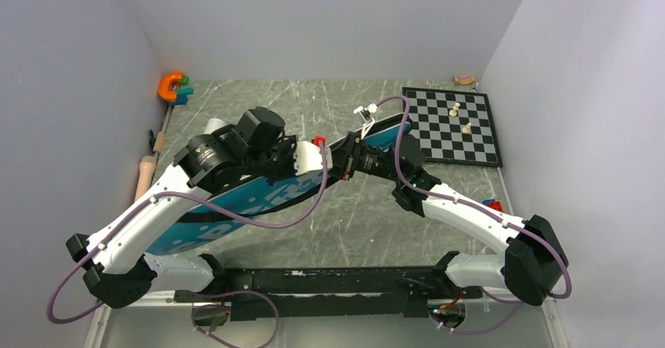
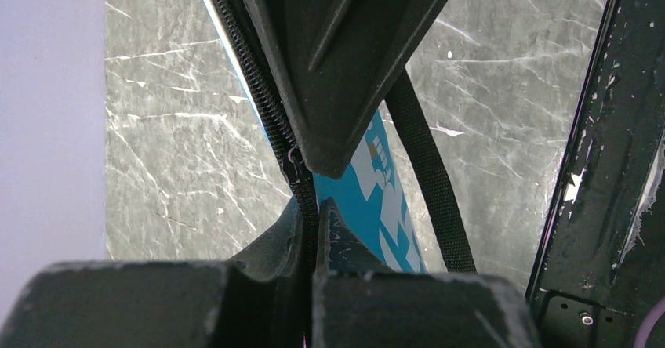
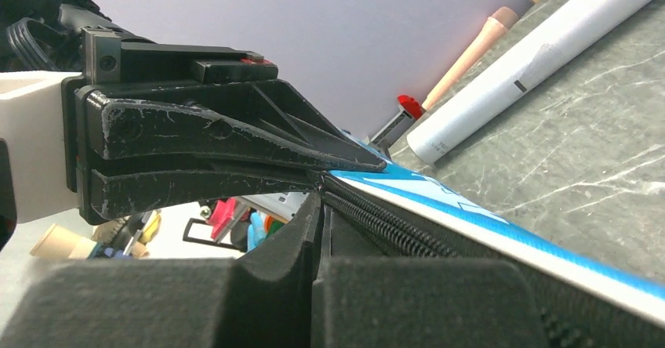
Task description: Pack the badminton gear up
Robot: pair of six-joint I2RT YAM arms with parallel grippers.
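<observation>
Closest to the overhead camera are the two arm bases at 6 o'clock. From them both arms reach to the middle of the table [image 1: 337,230], where the left claw [image 1: 323,160] and right claw [image 1: 343,164] meet nearly tip to tip over the blue bag [image 1: 259,203]. The bag lies slantwise from 8 o'clock toward 1 o'clock. The chessboard [image 1: 453,125] sits at 2 o'clock and the orange clamp [image 1: 168,86] at 10 o'clock.

Your left wrist view shows the left claw [image 2: 316,215] pressed together on the bag's zipper [image 2: 270,113] edge. The black strap [image 2: 427,175] runs off toward 5 o'clock.

Your right wrist view shows the right claw [image 3: 321,207] also pinched shut on that edge, right against the other claw's tips. Whether it has the zipper pull itself or only the fabric, I cannot tell. The white tube [image 3: 541,58] lies on the table at 2 o'clock, outside the bag.

Watch three things:
- The fingers are so close that they may knock together on any sideways move.
- A grip on fabric alone may slip when you pull.
- Closing the zipper now would shut the tube out.
</observation>
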